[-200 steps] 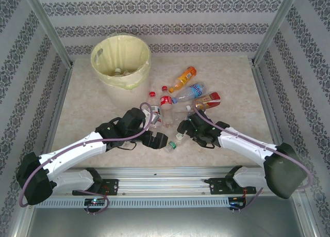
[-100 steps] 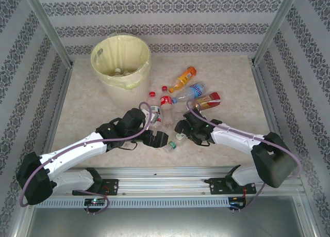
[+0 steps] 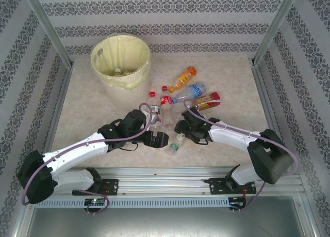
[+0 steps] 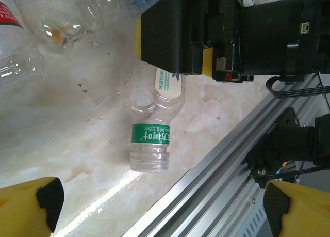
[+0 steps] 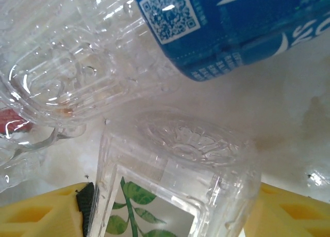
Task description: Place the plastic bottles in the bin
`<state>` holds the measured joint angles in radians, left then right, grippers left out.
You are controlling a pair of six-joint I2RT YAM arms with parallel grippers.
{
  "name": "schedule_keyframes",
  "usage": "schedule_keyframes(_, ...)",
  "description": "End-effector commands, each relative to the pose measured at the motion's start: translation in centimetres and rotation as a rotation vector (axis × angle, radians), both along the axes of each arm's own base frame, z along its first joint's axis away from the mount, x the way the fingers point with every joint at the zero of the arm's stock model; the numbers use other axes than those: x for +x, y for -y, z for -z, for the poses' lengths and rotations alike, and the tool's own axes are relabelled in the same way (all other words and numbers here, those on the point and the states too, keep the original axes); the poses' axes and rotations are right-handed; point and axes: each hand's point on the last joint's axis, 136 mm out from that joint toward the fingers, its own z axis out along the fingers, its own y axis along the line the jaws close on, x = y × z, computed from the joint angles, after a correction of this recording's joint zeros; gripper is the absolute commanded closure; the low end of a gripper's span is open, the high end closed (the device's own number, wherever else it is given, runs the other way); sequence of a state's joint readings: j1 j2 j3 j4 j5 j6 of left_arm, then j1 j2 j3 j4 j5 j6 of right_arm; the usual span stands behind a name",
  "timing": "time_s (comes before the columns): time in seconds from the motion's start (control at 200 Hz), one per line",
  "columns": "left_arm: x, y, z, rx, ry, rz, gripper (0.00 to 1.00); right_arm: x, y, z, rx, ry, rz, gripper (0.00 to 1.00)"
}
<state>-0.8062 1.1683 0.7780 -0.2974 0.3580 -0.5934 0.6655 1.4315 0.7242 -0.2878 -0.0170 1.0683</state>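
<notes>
A clear square bottle with a green neck band (image 4: 150,136) and a leaf label (image 5: 154,206) lies on the table near the front rail. My right gripper (image 5: 175,211) is closing on its base end, with the yellow fingers (image 5: 289,211) on either side of it. My left gripper (image 4: 161,203) hovers open just in front of its mouth and touches nothing. In the top view both grippers, left (image 3: 161,140) and right (image 3: 181,127), meet at this bottle (image 3: 174,145). The pale-yellow bin (image 3: 121,61) stands at the back left with bottles inside.
More bottles lie behind the grippers: an orange one (image 3: 183,78), a blue-labelled one (image 3: 192,91), a reddish-brown one (image 3: 208,99), a red-labelled one (image 3: 166,104) and crushed clear ones (image 5: 56,77). The aluminium front rail (image 4: 221,175) runs close to the square bottle.
My right gripper slid left to the clear bottle and its fingers closed in on it. The left arm shifted only slightly and stayed open.
</notes>
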Motion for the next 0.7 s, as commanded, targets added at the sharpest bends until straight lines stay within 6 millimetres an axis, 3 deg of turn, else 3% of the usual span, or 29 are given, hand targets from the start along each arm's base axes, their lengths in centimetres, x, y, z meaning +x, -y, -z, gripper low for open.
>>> schedule_keyframes(0.0, -0.2, 1.0, -0.3, -0.041, 0.007, 0.014, 0.00, -0.2, 0.2, -1.3, -0.007, 0.038, -0.029, 0.31)
schedule_keyframes(0.425, 0.0, 3.1, 1.1, -0.136, -0.031, 0.015, 0.00, -0.9, 1.2, -5.4, 0.051, 0.170, -0.087, 0.38)
schedule_keyframes(0.699, 0.7, 6.0, 1.4, -0.253, -0.031, 0.036, 0.00, -1.3, 0.5, -8.8, 0.142, 0.241, -0.130, 0.38)
